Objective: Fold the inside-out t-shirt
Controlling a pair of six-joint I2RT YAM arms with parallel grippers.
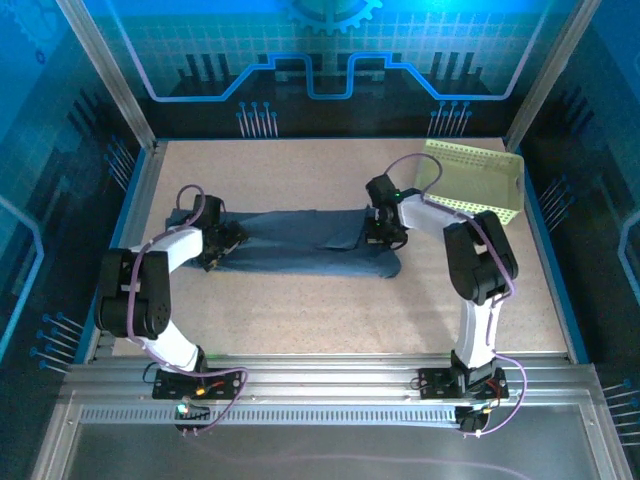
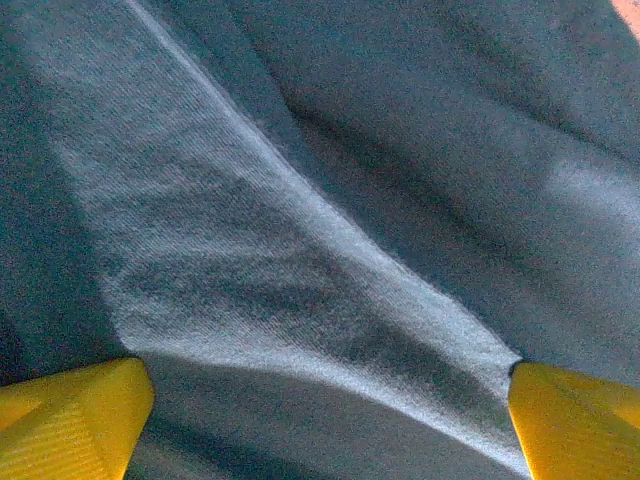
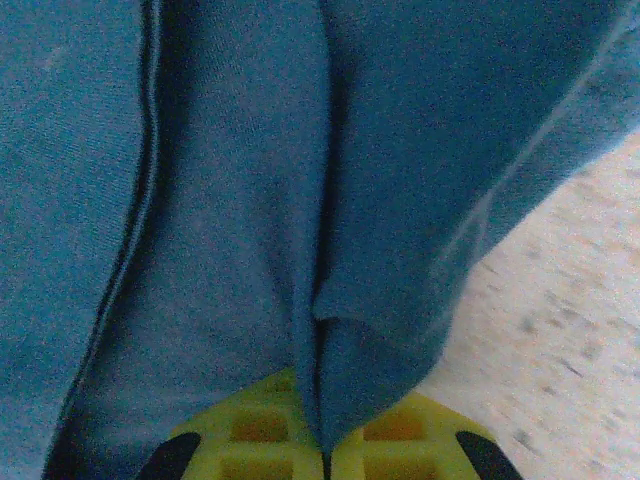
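The inside-out t-shirt (image 1: 300,241) lies across the middle of the table as a long, narrow, dark slate-blue band. My left gripper (image 1: 222,247) rests on its left end, jaws spread wide, with a raised crease of fabric (image 2: 300,260) running between the yellow fingertips (image 2: 70,415). At the shirt's right end my right gripper (image 1: 385,232) is shut on a pinched fold of the t-shirt (image 3: 330,350), the cloth squeezed between the two yellow fingers (image 3: 400,440).
A pale yellow-green perforated basket (image 1: 475,180) lies at the back right, close behind the right arm. Bare speckled tabletop (image 1: 320,310) stretches in front of the shirt. Metal frame posts and rails bound the table's sides.
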